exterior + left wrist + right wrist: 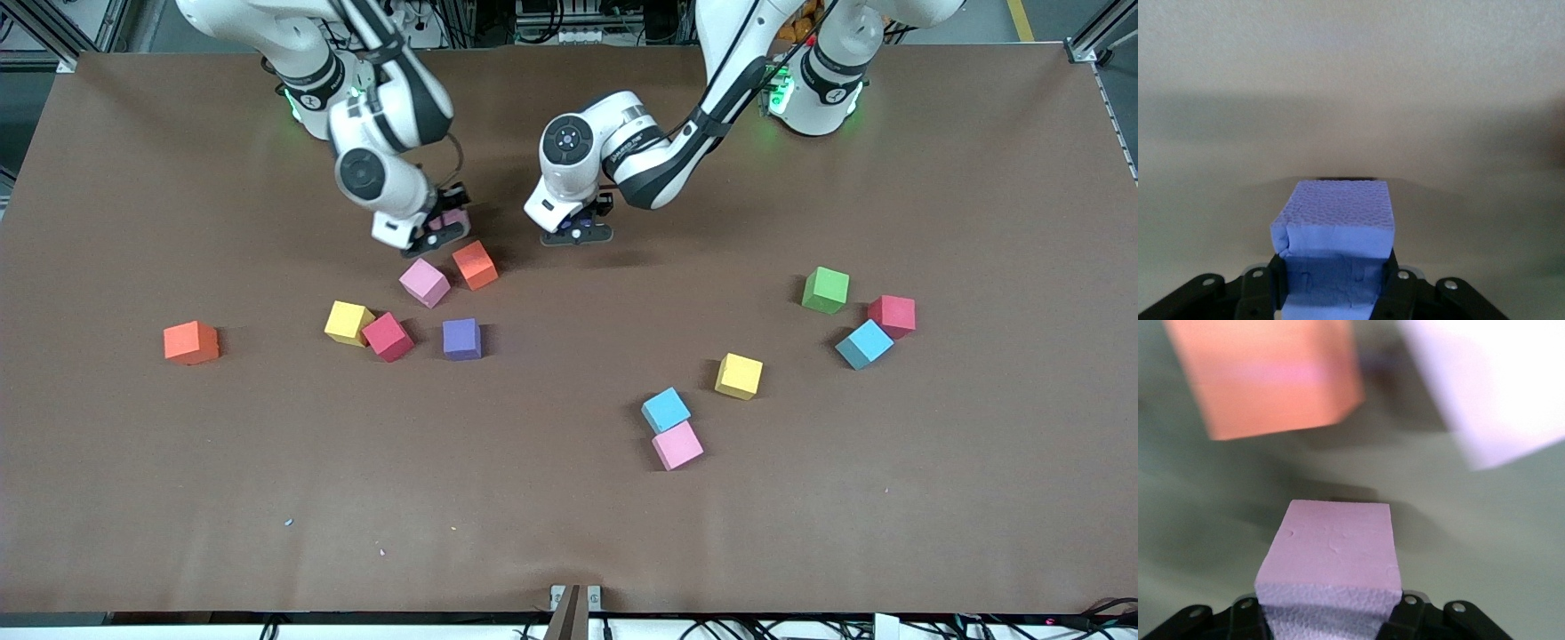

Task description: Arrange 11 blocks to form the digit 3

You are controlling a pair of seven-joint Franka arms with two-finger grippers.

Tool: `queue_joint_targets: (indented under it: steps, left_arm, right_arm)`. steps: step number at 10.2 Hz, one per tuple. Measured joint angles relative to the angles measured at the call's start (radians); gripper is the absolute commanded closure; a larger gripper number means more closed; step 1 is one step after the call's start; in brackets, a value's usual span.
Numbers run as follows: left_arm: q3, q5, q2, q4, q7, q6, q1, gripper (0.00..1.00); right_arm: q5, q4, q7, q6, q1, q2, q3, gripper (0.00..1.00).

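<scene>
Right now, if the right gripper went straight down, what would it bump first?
Probably the brown table: the right gripper, shut on a pink foam cube, points down at it.

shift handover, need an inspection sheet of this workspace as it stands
surface: brown table cover, a few pale specks near its camera-side edge
job's things: twelve blocks loose on the table, none in a digit shape; two more held
clutter: nothing seen
grippers: left gripper shut on a purple block; right gripper shut on a pink block, beside a loose orange block
cables: black cables along the table's camera-side edge
surroundings: metal frame rails at the corners
</scene>
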State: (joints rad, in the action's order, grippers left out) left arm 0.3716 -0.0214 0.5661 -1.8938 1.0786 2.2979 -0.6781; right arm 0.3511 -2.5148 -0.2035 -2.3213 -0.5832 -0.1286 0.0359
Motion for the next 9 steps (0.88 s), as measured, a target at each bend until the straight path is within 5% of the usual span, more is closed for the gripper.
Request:
queue_joint_targets:
  steps: [2, 4, 5, 9]
  left_arm:
    - [0.000, 0.000, 0.012, 0.002, 0.007, 0.000, -0.016, 0.93]
    - [0.000, 0.000, 0.016, 0.003, 0.020, 0.000, -0.024, 0.65]
    - [0.000, 0.000, 0.017, 0.003, 0.021, 0.000, -0.027, 0.01]
    - [0.000, 0.000, 0.018, 0.010, 0.021, 0.000, -0.039, 0.00]
  right_arm:
    - [-0.144, 0.018, -0.156, 0.080, 0.113, 0.031, 0.003, 0.78]
    - [-0.227, 0.040, -0.246, 0.148, 0.133, 0.083, 0.003, 0.78]
    - [-0.259, 0.044, -0.287, 0.157, 0.133, 0.106, -0.001, 0.79]
    - [-0.410, 0.064, -0.426, 0.157, 0.112, 0.141, -0.017, 0.79]
